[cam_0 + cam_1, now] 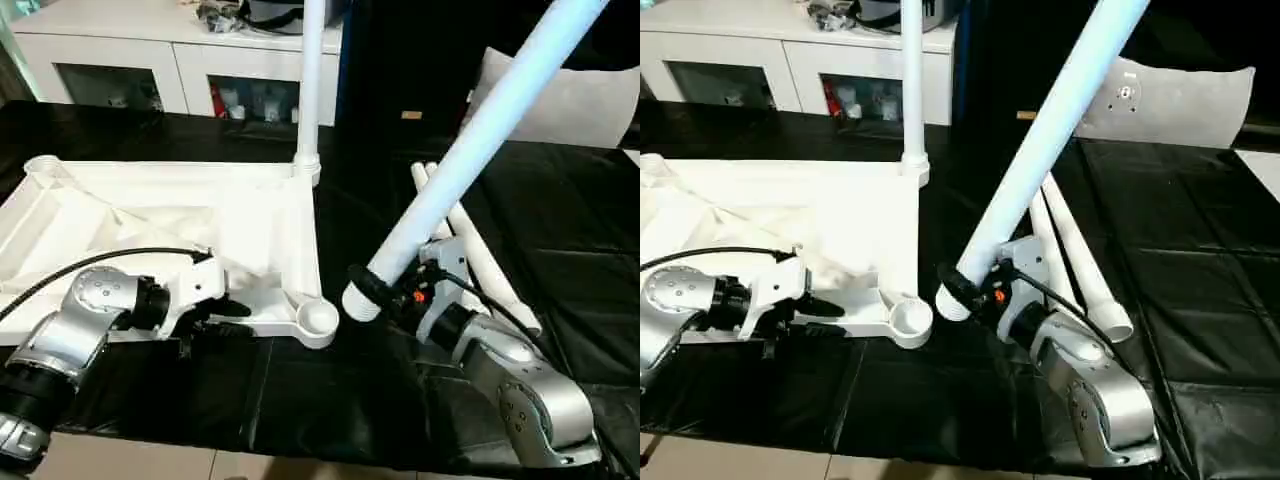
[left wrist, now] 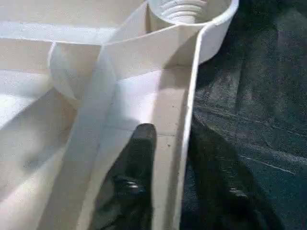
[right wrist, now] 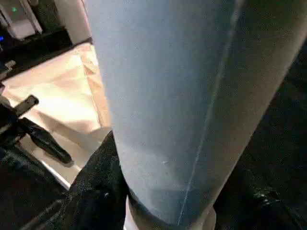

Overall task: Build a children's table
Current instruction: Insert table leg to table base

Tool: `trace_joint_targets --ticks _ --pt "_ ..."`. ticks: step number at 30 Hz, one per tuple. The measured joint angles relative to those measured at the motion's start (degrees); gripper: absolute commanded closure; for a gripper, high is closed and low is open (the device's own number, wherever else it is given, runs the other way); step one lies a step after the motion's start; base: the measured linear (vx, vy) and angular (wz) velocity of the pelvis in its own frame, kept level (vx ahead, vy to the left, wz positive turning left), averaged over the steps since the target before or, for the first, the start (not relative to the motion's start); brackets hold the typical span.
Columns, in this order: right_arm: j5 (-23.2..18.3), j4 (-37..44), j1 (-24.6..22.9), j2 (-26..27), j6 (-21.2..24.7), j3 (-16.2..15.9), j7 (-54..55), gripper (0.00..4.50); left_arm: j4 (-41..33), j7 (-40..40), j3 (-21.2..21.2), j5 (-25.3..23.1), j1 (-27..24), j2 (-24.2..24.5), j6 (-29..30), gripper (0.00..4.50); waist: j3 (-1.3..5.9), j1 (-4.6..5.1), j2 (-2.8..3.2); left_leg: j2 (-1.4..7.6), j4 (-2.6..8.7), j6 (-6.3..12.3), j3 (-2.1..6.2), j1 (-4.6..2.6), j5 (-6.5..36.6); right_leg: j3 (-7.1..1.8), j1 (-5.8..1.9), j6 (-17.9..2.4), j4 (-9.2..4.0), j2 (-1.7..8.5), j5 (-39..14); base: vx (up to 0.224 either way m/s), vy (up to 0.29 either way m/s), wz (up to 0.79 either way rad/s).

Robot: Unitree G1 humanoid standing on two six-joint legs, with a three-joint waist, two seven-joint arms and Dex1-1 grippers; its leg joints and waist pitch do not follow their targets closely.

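Observation:
The white table top (image 1: 200,215) lies upside down on the black table, ribs up. One white leg (image 1: 311,80) stands upright in its far right corner socket. My left gripper (image 1: 225,312) is at the near rim (image 2: 184,143), shut on it with one finger (image 2: 139,163) inside the wall and the other outside. My right gripper (image 1: 400,295) is shut on a second leg (image 1: 470,150), which tilts up to the right. That leg's lower end hangs just right of the empty near right socket (image 1: 318,318). Two more legs (image 1: 480,260) lie on the table behind my right arm.
A grey-white panel (image 1: 590,100) leans at the back right. A white cabinet (image 1: 120,60) with glass doors runs along the back left. The black table's front edge (image 1: 300,445) is close below both forearms.

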State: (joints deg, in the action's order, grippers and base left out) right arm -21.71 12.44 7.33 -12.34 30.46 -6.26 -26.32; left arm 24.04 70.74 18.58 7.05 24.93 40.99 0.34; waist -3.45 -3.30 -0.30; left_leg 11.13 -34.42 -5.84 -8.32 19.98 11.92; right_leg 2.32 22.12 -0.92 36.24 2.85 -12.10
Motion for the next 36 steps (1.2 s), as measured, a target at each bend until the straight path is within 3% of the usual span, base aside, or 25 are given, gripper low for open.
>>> trace_joint_targets --ticks 5,14,18,24,29,32,36 --pt "1.5 -0.1 0.0 -0.1 -1.9 -1.1 -0.5 2.59 1.1 0.9 0.0 -0.2 0.4 -0.2 -0.9 3.99 0.0 -0.04 0.0 0.0 0.0 0.0 0.0 0.0 0.0 0.01 0.0 0.0 0.0 0.0 0.0 0.0 0.0 0.0" --pt "2.3 -0.3 0.0 -0.4 -3.9 -2.6 -1.9 2.59 2.8 2.3 0.2 -1.3 1.8 -1.2 -2.1 4.48 0.0 0.32 0.0 0.0 0.0 0.01 -0.02 0.0 0.0 -0.01 0.03 0.0 -0.01 0.01 0.0 0.0 0.0 0.0" --pt "2.4 -0.4 0.0 -0.9 -4.3 -2.7 -2.4 2.59 4.0 2.4 0.2 -1.3 2.6 -1.8 -2.1 4.5 0.0 0.59 0.0 0.0 0.03 0.01 -0.02 0.02 0.0 0.0 0.05 0.0 -0.02 0.0 0.0 0.0 0.0 0.0" --pt "2.4 -0.8 0.3 -1.1 -4.3 -2.7 -2.7 2.59 4.1 2.0 0.2 -2.4 3.3 -5.1 -1.8 4.5 0.0 -0.09 0.01 -0.01 0.01 0.03 -0.04 0.02 0.0 0.0 0.04 0.0 -0.04 0.04 0.0 0.0 0.0 0.0" --pt "4.6 -3.4 3.3 -2.1 -2.9 -4.3 -2.7 2.59 5.1 -1.5 1.5 -4.9 4.4 -8.5 -4.1 4.5 0.17 -0.56 0.39 -0.11 0.0 0.15 -0.12 0.03 -0.1 0.04 0.0 0.0 -0.03 0.24 0.0 0.0 0.0 0.0" --pt "5.0 -4.3 6.2 -2.6 0.1 -5.0 -2.8 2.59 6.2 -2.9 1.5 -6.2 4.7 -9.7 -5.7 4.5 0.18 -0.62 0.41 -0.12 0.0 0.16 -0.17 -0.01 -0.1 0.07 -0.12 0.0 -0.02 0.32 0.0 0.0 0.0 0.0" --pt "5.6 -6.0 8.4 -3.1 0.8 -5.7 -4.3 2.59 6.3 -3.0 1.4 -6.7 4.8 -10.2 -5.9 4.5 0.22 -0.75 0.34 -0.12 0.0 0.28 -0.28 -0.01 -0.2 0.06 -0.12 0.1 -0.01 0.4 0.1 0.0 0.0 0.0"
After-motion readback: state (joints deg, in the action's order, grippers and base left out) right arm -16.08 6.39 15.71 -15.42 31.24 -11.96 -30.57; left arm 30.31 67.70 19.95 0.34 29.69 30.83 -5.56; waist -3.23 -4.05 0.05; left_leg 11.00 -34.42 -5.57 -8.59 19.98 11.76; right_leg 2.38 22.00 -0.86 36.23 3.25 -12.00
